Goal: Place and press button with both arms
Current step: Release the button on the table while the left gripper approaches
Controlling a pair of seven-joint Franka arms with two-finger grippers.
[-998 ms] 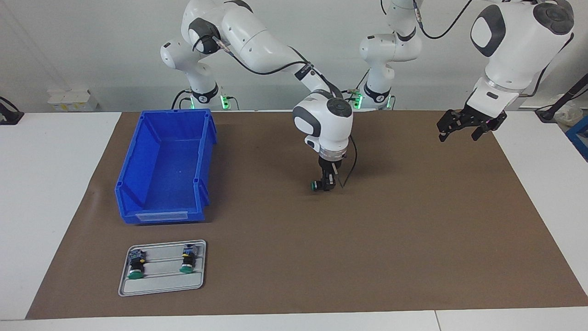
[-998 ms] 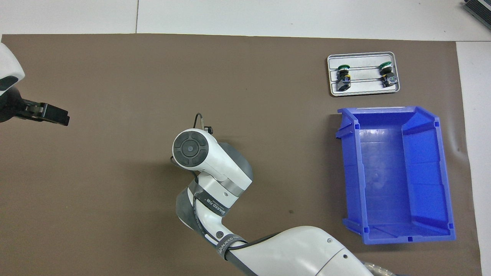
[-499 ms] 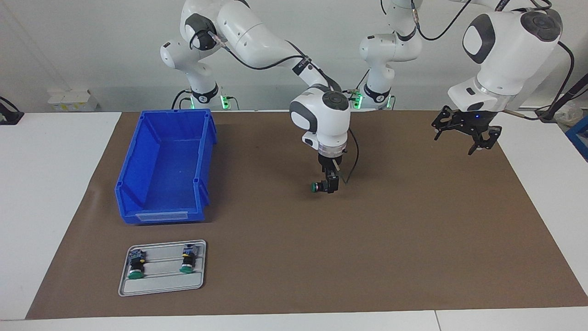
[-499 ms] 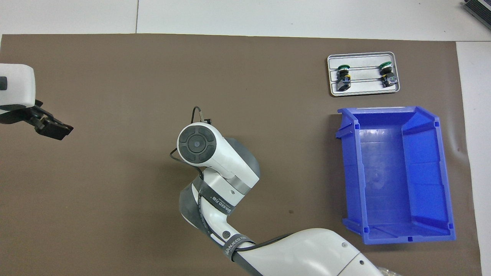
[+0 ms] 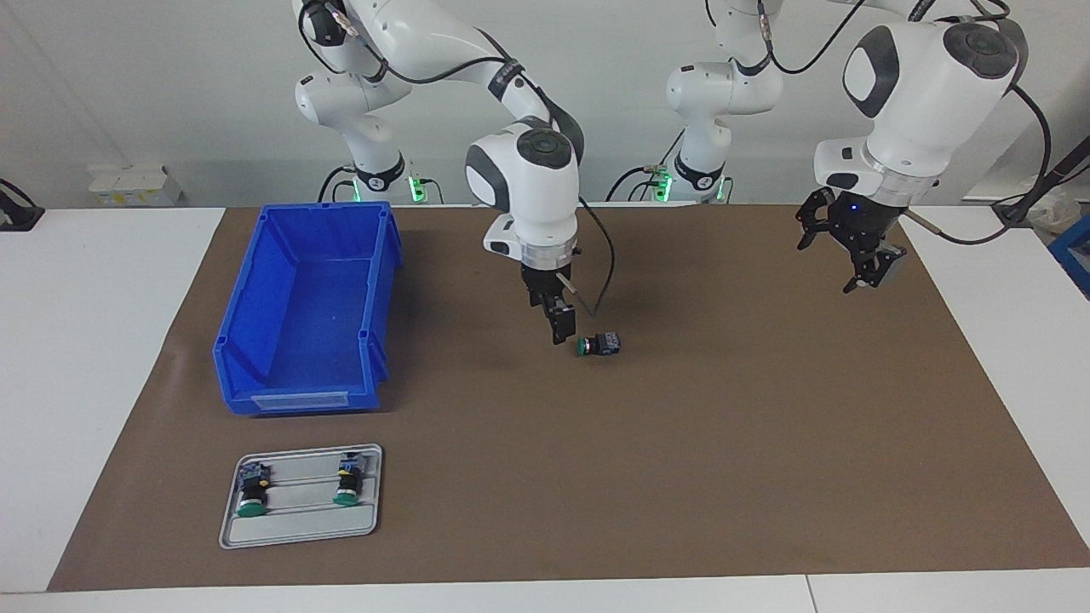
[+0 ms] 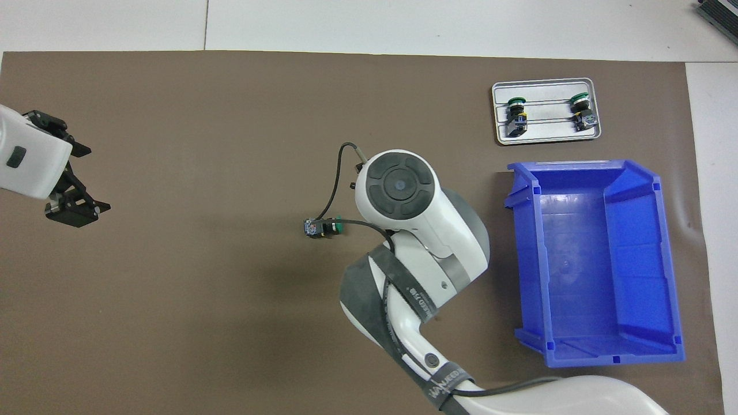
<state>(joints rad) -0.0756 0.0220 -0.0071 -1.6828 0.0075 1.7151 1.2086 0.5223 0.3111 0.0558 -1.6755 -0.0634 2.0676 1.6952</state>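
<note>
The button [image 5: 599, 345] [image 6: 324, 227] lies on its side on the brown mat [image 5: 681, 443], near the middle, its green cap toward the right arm's end of the table. My right gripper [image 5: 558, 332] hangs well above the mat beside the cap end, apart from the button and holding nothing; in the overhead view the arm's wrist hides it. My left gripper [image 5: 830, 266] [image 6: 92, 178] is open and empty, raised over the mat toward the left arm's end of the table.
A blue bin [image 5: 255, 400] [image 6: 669, 351], empty, stands toward the right arm's end. Farther from the robots than the bin lies a grey tray [image 5: 298, 529] [image 6: 548, 134] with two more green-capped buttons [image 5: 251, 495] [image 5: 347, 487].
My right gripper let go of the button, rose and moved toward the bin; the button now lies free on the mat. The left gripper turned and came down a little.
</note>
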